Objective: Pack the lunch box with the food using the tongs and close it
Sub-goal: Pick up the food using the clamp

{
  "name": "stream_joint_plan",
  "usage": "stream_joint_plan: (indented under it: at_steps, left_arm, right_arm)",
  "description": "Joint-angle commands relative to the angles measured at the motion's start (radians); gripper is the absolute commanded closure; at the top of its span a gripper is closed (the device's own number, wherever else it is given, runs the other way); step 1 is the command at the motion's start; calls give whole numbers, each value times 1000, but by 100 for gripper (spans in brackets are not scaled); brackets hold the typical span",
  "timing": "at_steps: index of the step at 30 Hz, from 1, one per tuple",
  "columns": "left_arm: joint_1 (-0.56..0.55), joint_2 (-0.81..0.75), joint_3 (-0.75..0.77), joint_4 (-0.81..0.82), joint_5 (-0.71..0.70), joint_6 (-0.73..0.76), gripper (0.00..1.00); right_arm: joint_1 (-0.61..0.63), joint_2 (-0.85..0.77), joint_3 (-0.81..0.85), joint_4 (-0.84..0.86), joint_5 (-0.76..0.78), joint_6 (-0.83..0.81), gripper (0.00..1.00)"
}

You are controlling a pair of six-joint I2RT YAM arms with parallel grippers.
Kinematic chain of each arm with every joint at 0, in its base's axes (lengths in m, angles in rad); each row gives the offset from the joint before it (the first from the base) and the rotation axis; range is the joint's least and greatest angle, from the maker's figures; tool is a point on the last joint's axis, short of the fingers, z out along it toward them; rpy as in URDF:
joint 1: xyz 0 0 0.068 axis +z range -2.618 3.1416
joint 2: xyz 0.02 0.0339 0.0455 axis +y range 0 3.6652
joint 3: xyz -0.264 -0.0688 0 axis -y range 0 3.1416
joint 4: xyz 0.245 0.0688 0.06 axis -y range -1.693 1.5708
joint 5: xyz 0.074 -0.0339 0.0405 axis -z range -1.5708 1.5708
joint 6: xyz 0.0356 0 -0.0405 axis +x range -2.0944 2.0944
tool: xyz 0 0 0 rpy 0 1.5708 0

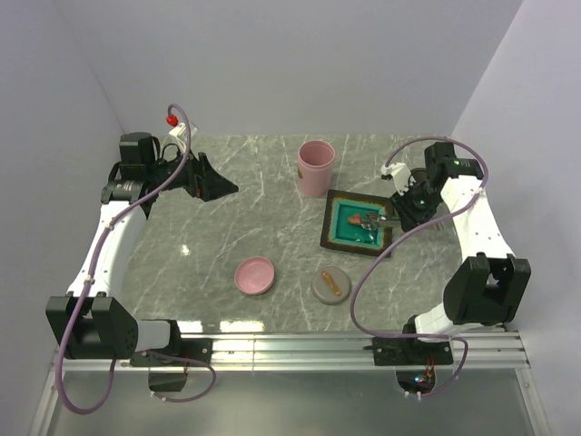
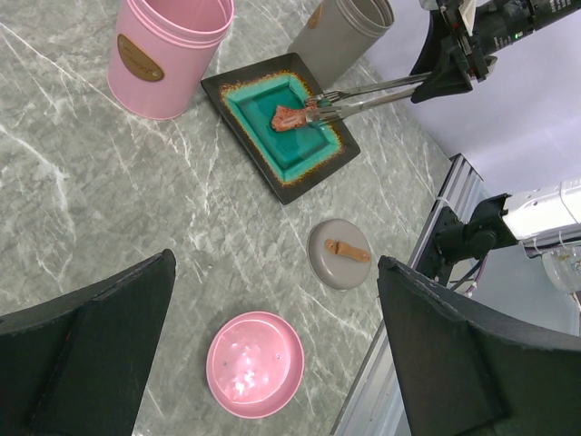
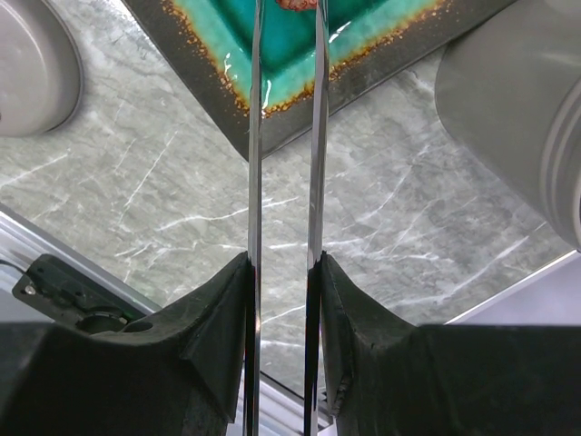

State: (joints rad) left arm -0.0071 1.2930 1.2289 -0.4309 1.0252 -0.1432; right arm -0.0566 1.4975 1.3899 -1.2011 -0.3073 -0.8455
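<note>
My right gripper [image 3: 284, 263] is shut on the silver tongs [image 3: 256, 136], pressing their two arms close together. From the left wrist view the tongs [image 2: 372, 91] reach out from the right gripper [image 2: 445, 77] over the black tray with teal inside [image 2: 309, 177]. Their tips meet a reddish-brown food piece [image 2: 289, 118] lying on the teal. Whether the tips pinch it I cannot tell. An open pink lunch box tub [image 2: 168, 50] and a grey tub [image 2: 340, 32] stand beside the tray. My left gripper [image 2: 277, 263] hangs open and empty at the back left [image 1: 218, 186].
A pink lid [image 1: 255, 275] and a grey lid with a wooden handle [image 1: 331, 286] lie on the marble table toward the front. The metal rail [image 1: 345, 343] runs along the near edge. White walls close in the back and sides.
</note>
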Motion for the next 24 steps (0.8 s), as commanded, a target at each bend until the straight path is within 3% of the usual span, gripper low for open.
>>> stream_joint_plan:
  at_steps: [1,24]
  left_arm:
    - [4,-21,11,27,32,1,1]
    - [4,-23,12,27,30,-4,1]
  right_arm:
    - [6,-45,54,-18,-19,-4,74]
    - [3,-101,199,-120,-53,8,76]
